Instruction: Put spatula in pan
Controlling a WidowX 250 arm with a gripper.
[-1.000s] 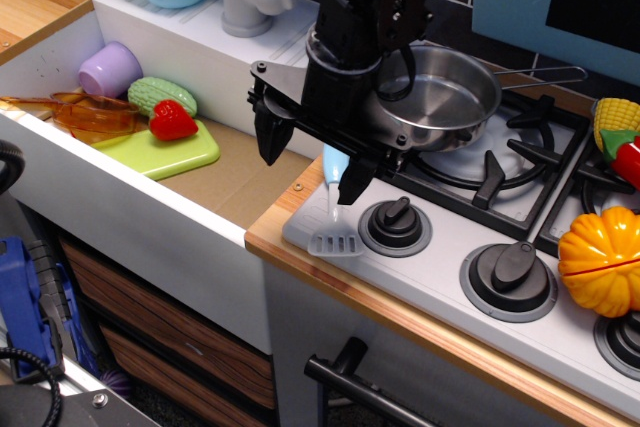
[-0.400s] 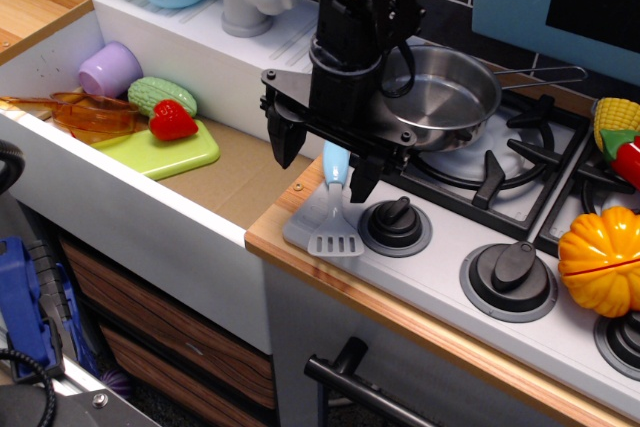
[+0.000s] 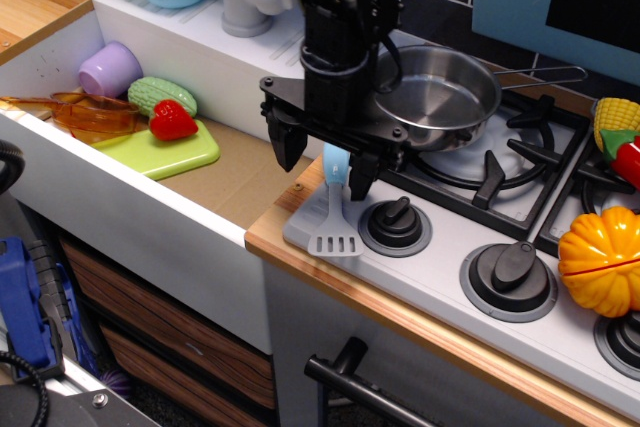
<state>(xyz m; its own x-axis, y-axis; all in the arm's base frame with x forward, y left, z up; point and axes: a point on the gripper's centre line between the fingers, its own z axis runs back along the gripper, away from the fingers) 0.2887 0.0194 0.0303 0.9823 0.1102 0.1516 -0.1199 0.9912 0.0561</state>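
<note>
Open black two-fingered gripper straddling the light blue handle of the small grey slotted spatula, long axis twelve-to-six on the stove's front corner, shiny steel pan toward two o'clock.

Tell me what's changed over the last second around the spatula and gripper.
The gripper has shifted slightly right and back toward the pan, its open fingers now straddling the spatula's blue handle. The arm above leans further left. The spatula's blade has stayed in place on the stove's front corner. No grasp is visible yet. The pan stayed on its burner.
</note>
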